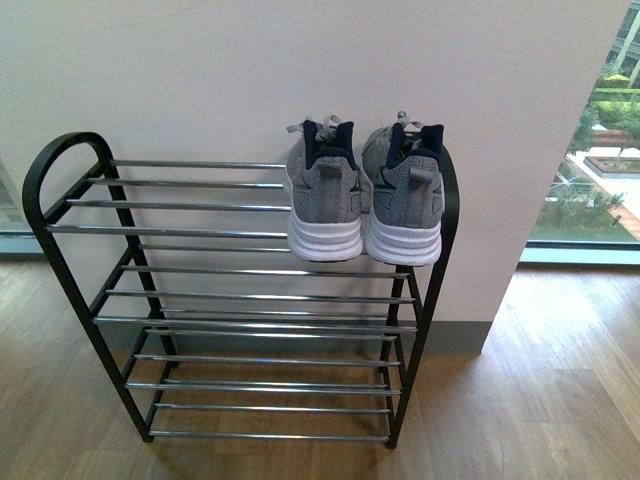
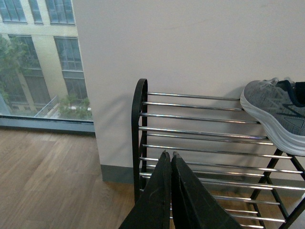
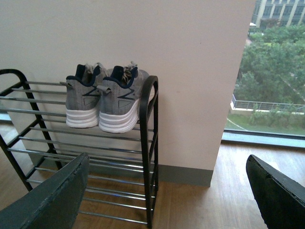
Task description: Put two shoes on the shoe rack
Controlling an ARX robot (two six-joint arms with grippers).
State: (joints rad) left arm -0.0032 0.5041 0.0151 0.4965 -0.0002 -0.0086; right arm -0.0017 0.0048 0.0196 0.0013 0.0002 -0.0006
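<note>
Wooden floor (image 1: pixel 560 400) and a pale wall frame the black shoe rack (image 1: pixel 62 150), where both grey sneakers (image 1: pixel 325 200) sit side by side at the top tier's right end, heels outward. The task looks complete. The left gripper (image 2: pixel 169 155) is pressed together and empty; the right gripper (image 3: pixel 167 158) gapes wide, touching nothing.

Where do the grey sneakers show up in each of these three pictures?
Front: sneakers right of centre, on the rack's top tier, heels towards the camera.
Left wrist: only one, cut by the picture's edge, on the top bars.
Right wrist: both, against the rack's end loop.
Shared landmark: the top tier's chrome bars.
</note>
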